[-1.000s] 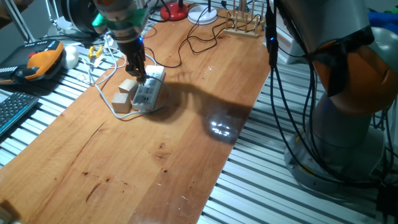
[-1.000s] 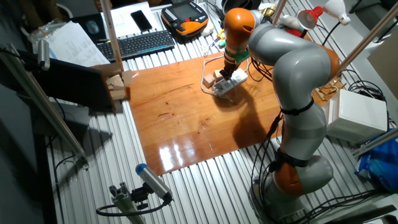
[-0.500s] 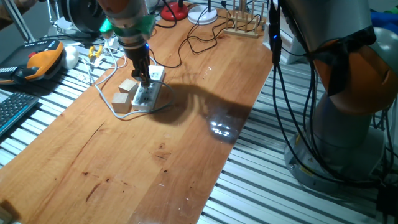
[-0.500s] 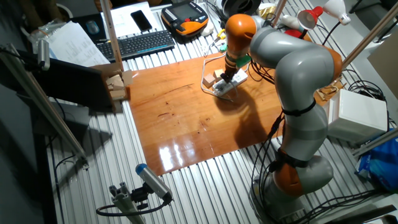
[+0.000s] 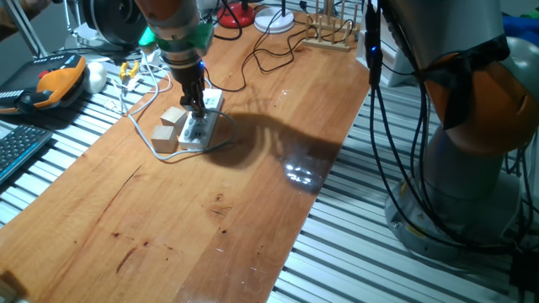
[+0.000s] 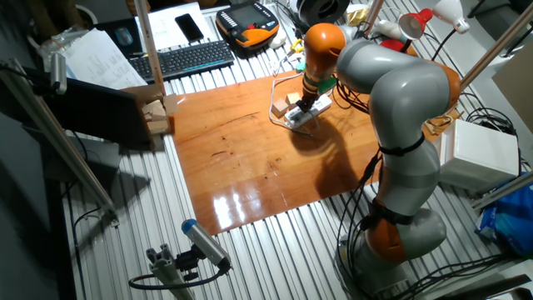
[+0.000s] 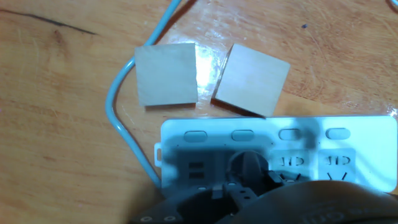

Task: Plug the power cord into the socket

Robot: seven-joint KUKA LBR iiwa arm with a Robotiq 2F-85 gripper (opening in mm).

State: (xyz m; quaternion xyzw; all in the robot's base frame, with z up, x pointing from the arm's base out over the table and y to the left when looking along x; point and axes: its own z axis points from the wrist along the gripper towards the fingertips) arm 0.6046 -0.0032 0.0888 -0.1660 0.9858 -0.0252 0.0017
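Observation:
The socket is a white power strip [image 5: 202, 128] lying on the wooden table next to two tan blocks; it also shows in the other fixed view [image 6: 301, 114] and the hand view [image 7: 323, 155]. My gripper [image 5: 195, 114] stands upright with its tips above the strip's top face [image 6: 306, 106]. In the hand view its dark fingers [image 7: 249, 202] fill the bottom edge, closed around a small round shadowed plug [image 7: 247, 167] that sits on an outlet. A pale grey-white cord [image 7: 118, 109] [image 5: 143, 135] curves from the strip's end around the blocks.
Two tan wooden blocks [image 5: 173, 116] [image 5: 165, 139] touch the strip's left side. Thin black cables [image 5: 269, 55] and a wooden rack [image 5: 328, 38] lie at the table's far end. An orange pendant [image 5: 59, 80] and a keyboard [image 5: 17, 147] lie left of the table.
My gripper has hardly moved. The strip and blocks have stayed in place.

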